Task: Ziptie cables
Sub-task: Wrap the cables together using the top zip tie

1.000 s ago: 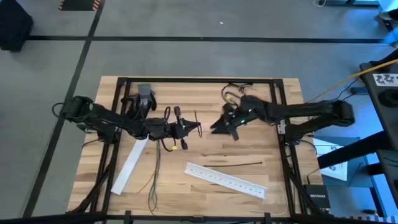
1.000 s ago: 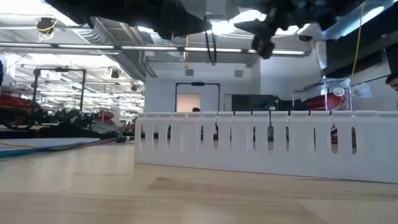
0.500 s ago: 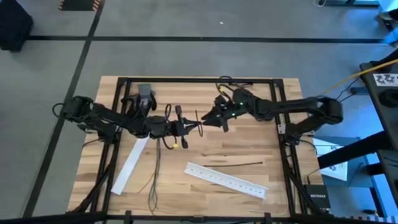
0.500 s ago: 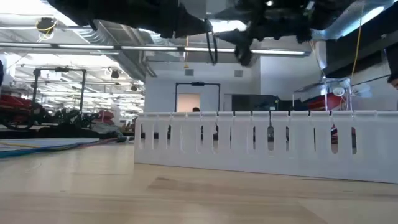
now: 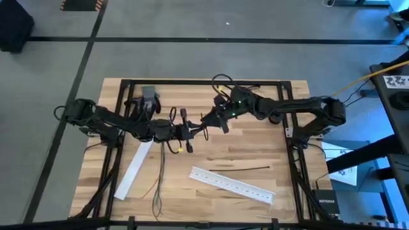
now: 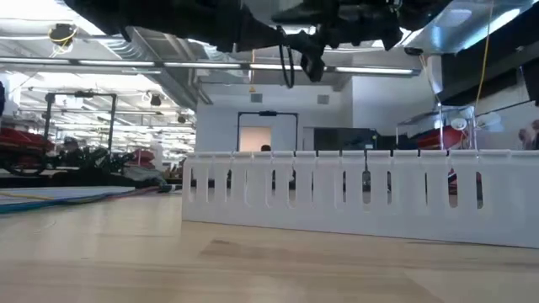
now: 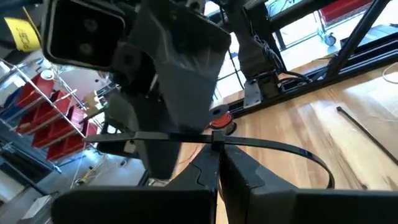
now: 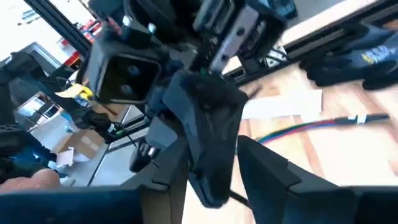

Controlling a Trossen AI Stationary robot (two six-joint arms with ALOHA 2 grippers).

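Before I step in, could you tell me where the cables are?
In the high view, the cables hang from near the left hand onto the table's left half, beside a white strip.

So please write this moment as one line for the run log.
left gripper: shut on zip tie, mid-table | right gripper: facing it, close | cables: lying on table, not tied

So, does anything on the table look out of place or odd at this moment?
Yes, slightly. The cables lie loose and splayed on the table, not bundled, while the left tool holds a looped zip tie in the air with no cable through it. The right tool is beside it.
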